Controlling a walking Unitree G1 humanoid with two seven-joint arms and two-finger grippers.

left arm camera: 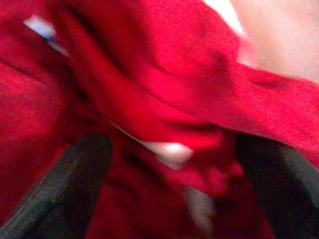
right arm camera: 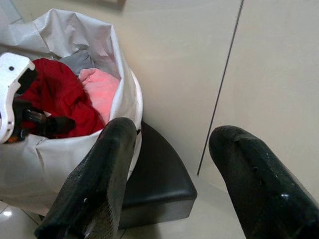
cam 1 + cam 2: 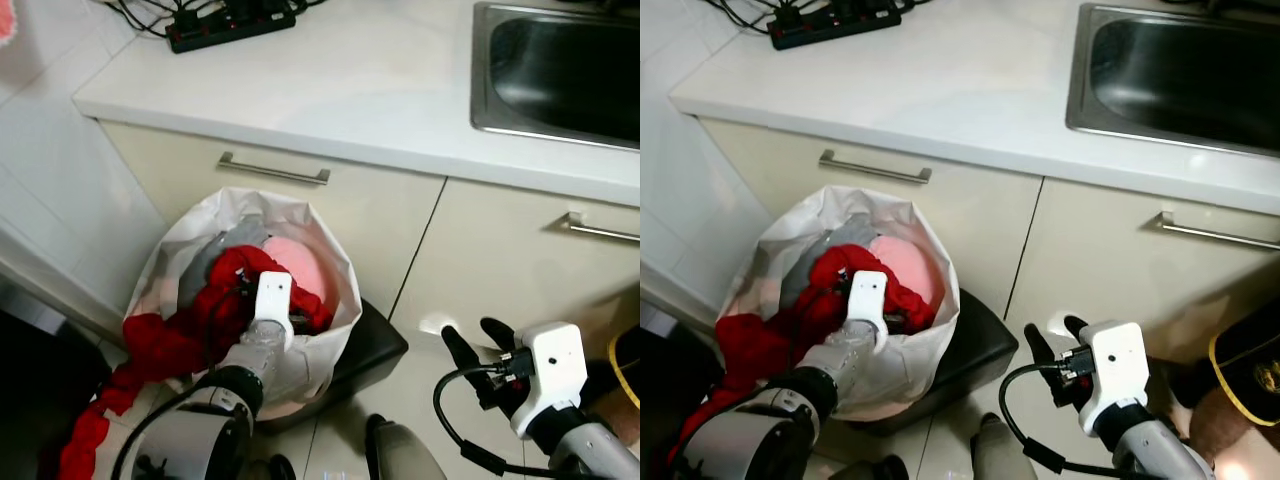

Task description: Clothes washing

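Observation:
A white laundry bag (image 3: 312, 222) stands on the floor against the cabinet, stuffed with clothes. A red garment (image 3: 165, 342) lies on top and spills over the bag's left rim toward the floor. Beside it in the bag lie a pink garment (image 3: 302, 264) and a grey garment (image 3: 212, 250). My left gripper (image 1: 174, 149) reaches down into the bag, its two black fingers spread wide with folds of the red garment (image 1: 149, 89) between them. My right gripper (image 3: 480, 345) hovers open and empty to the right of the bag, low in front of the cabinet doors.
A low black box (image 3: 372, 345) sits under the bag's right side. Above are cabinet drawers with metal handles (image 3: 273, 170), a white countertop (image 3: 330, 80), a steel sink (image 3: 560, 70) and a black power strip (image 3: 230, 25). A white tiled wall (image 3: 50, 190) closes the left.

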